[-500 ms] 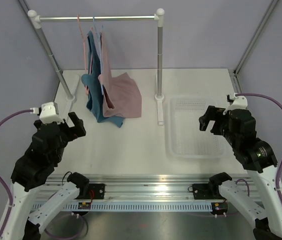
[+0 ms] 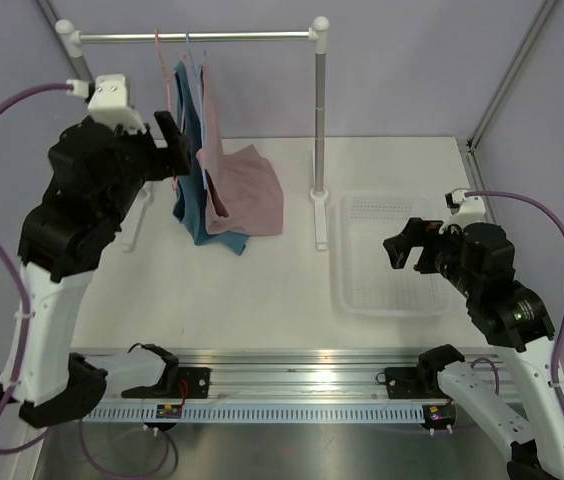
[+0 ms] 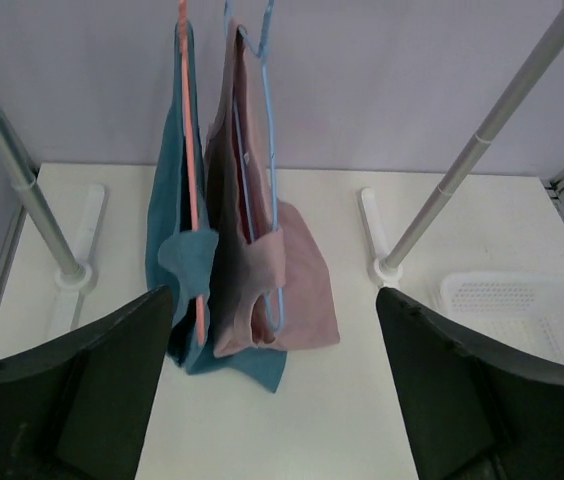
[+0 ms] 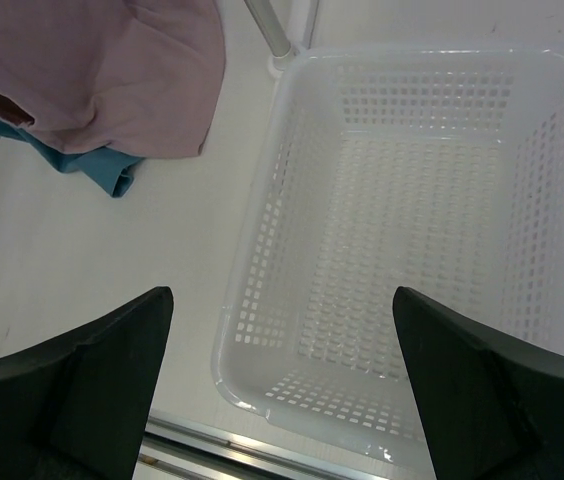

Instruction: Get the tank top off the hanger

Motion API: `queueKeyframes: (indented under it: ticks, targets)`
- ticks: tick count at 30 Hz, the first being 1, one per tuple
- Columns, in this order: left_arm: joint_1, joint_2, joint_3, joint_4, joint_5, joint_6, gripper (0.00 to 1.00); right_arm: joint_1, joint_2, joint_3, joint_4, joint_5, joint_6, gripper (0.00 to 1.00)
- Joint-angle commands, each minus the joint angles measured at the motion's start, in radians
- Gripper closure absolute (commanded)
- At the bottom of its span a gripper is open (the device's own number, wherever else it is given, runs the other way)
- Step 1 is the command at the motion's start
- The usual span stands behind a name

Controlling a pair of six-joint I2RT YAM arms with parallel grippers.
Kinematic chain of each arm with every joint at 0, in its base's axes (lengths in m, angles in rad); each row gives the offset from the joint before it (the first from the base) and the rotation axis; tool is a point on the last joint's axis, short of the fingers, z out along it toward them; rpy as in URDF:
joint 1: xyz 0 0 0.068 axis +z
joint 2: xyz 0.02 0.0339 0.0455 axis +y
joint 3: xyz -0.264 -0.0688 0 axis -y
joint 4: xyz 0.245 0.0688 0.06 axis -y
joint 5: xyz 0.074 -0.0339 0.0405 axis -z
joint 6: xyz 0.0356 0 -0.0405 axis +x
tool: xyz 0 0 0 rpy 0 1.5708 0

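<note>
The dusty-pink tank top (image 2: 250, 188) hangs on the light-blue hanger (image 2: 191, 52) from the rail, and its lower part pools on the table. In the left wrist view the tank top (image 3: 302, 275) and the hanger (image 3: 269, 150) are straight ahead. My left gripper (image 2: 176, 146) is raised just left of the garments, and my left gripper (image 3: 272, 292) is open and holds nothing. My right gripper (image 2: 409, 246) hovers over the basket, open and empty; in its own view my right gripper (image 4: 282, 290) sees a corner of the tank top (image 4: 112, 70).
A teal tank top (image 2: 188, 212) on a thin pink hanger (image 3: 187, 120) hangs right beside the pink one. The rack's rail (image 2: 242, 37) and right post (image 2: 319, 120) stand at the back. A white perforated basket (image 2: 347, 295) sits at the right.
My left arm has risen from near the table's front and swung in beside the hanging garments. My right gripper has shifted slightly left and nearer. Both stay open.
</note>
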Motion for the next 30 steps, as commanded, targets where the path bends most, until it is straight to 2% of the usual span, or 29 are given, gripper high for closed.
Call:
queueKeyframes:
  ticks: [1, 2, 5, 8, 11, 20, 22, 23, 25, 27, 29, 30]
  targets:
    - [0.002, 0.173, 0.141, 0.037, 0.024, 0.114, 0.18, 0.007, -0.022, 0.006, 0.067, -0.077, -0.007, 0.01]
    - [0.002, 0.211, 0.170, 0.037, 0.018, 0.123, 0.25, 0.007, -0.028, 0.005, 0.072, -0.090, -0.004, 0.00]
    - [0.005, 0.352, 0.285, 0.038, -0.008, 0.145, 0.35, 0.007, -0.040, 0.002, 0.081, -0.115, 0.000, 0.01]
    - [0.011, 0.450, 0.360, 0.028, -0.047, 0.151, 0.36, 0.006, -0.042, 0.000, 0.081, -0.138, 0.002, 0.01]
    - [0.034, 0.507, 0.365, 0.038, -0.070, 0.154, 0.43, 0.006, -0.046, -0.011, 0.090, -0.167, 0.007, 0.01]
    - [0.091, 0.576, 0.319, 0.061, -0.059, 0.146, 0.49, 0.006, -0.034, -0.043, 0.122, -0.206, 0.004, 0.01]
    - [0.099, 0.583, 0.320, 0.063, -0.050, 0.154, 0.58, 0.006, -0.023, -0.051, 0.134, -0.213, 0.004, 0.02]
    - [0.105, 0.586, 0.319, 0.063, -0.048, 0.152, 0.68, 0.006, -0.022, -0.054, 0.138, -0.219, 0.005, 0.02]
    - [0.126, 0.596, 0.320, 0.058, -0.024, 0.145, 0.79, 0.006, -0.017, -0.060, 0.150, -0.232, 0.008, 0.02]
    - [0.140, 0.609, 0.322, 0.055, 0.001, 0.140, 0.77, 0.007, -0.013, -0.061, 0.151, -0.235, 0.008, 0.02]
    - [0.154, 0.616, 0.322, 0.054, 0.018, 0.139, 0.65, 0.007, -0.014, -0.063, 0.153, -0.232, 0.007, 0.02]
    - [0.157, 0.624, 0.322, 0.054, 0.022, 0.140, 0.65, 0.006, -0.014, -0.063, 0.153, -0.232, 0.005, 0.02]
